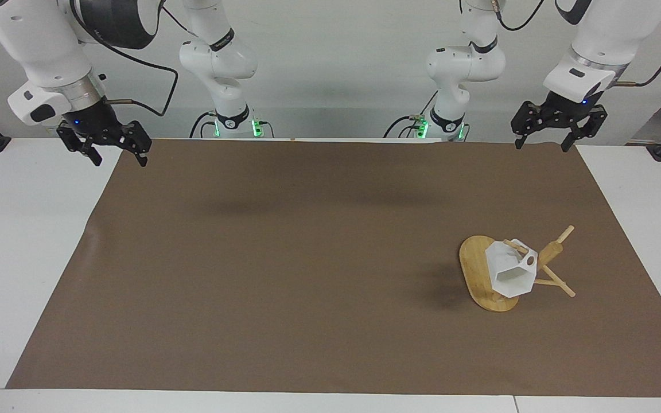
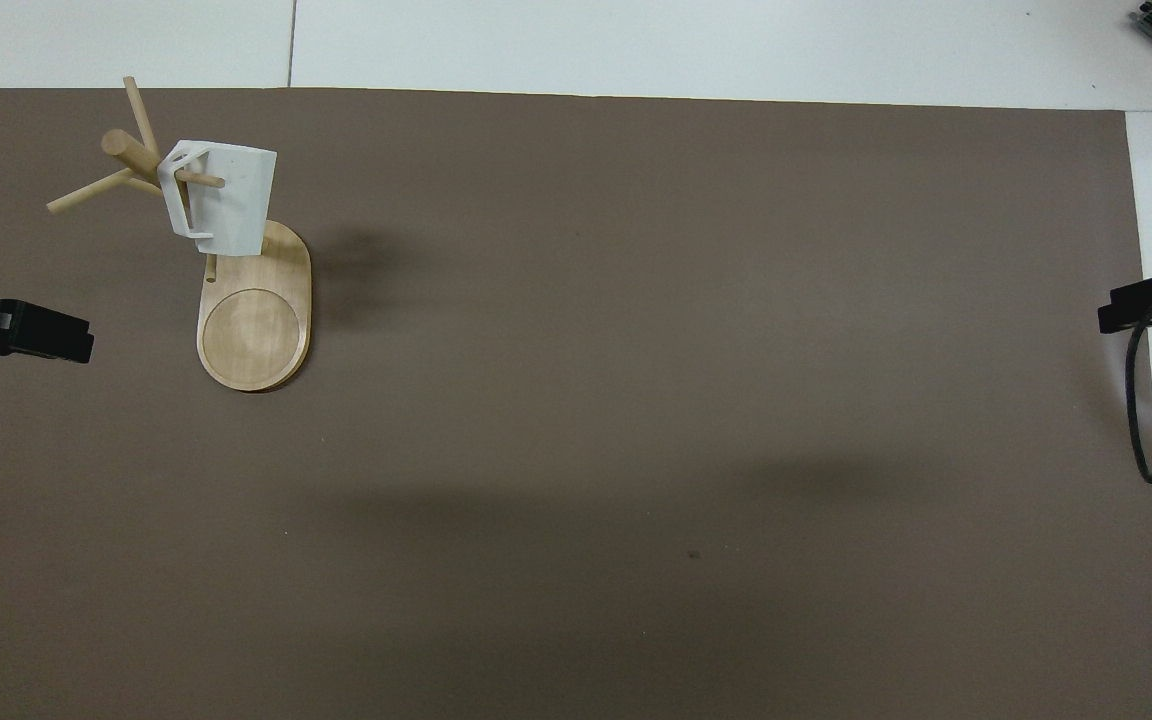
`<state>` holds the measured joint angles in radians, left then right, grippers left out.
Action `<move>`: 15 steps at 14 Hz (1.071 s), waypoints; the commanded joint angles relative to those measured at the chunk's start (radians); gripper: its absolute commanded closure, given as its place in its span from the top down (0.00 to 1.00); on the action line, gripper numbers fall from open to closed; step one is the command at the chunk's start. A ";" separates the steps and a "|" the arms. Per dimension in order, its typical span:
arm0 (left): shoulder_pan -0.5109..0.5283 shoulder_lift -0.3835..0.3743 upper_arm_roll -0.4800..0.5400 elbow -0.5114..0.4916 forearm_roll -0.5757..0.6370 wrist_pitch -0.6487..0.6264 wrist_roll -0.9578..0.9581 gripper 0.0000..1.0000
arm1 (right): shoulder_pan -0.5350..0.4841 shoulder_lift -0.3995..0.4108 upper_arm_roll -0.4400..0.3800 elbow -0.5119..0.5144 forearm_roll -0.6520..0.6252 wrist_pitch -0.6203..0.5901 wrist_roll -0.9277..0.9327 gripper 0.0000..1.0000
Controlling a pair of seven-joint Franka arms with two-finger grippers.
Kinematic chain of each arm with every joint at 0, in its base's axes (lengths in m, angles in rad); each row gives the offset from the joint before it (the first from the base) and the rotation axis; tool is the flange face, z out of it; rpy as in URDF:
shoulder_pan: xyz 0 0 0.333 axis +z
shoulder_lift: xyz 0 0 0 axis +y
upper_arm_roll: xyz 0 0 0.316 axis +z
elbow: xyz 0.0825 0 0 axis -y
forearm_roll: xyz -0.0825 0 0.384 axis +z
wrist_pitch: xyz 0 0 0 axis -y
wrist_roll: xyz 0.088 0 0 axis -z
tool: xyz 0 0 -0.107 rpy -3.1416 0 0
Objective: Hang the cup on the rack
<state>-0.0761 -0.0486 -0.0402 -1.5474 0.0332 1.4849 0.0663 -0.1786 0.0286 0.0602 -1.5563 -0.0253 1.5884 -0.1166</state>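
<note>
The white faceted cup (image 1: 511, 272) hangs by its handle on a peg of the bamboo rack (image 1: 477, 268), which stands on the brown mat toward the left arm's end of the table. In the overhead view the cup (image 2: 226, 200) hangs over the oval base of the rack (image 2: 254, 335). My left gripper (image 1: 541, 143) is open and empty, raised over the mat's edge by the robots, well apart from the rack. Its tip shows at the overhead view's edge (image 2: 61, 342). My right gripper (image 1: 119, 159) is open and empty and waits over the mat's corner at the right arm's end.
The brown mat (image 1: 307, 258) covers most of the white table (image 1: 20, 241). A black cable (image 2: 1141, 420) hangs from the right arm over the mat's edge. Nothing else stands on the mat.
</note>
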 commanded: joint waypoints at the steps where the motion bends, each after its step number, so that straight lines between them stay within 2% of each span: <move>1: -0.019 0.038 0.029 0.055 -0.013 -0.067 0.018 1.00 | -0.013 -0.021 0.007 -0.022 0.007 -0.001 0.014 1.00; 15: 0.032 0.033 0.022 0.038 -0.042 -0.035 0.021 1.00 | -0.006 -0.021 0.009 -0.022 0.007 -0.008 0.009 1.00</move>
<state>-0.0525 -0.0207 -0.0185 -1.5226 0.0057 1.4548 0.0709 -0.1777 0.0286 0.0605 -1.5564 -0.0253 1.5884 -0.1166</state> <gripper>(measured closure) 0.000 0.000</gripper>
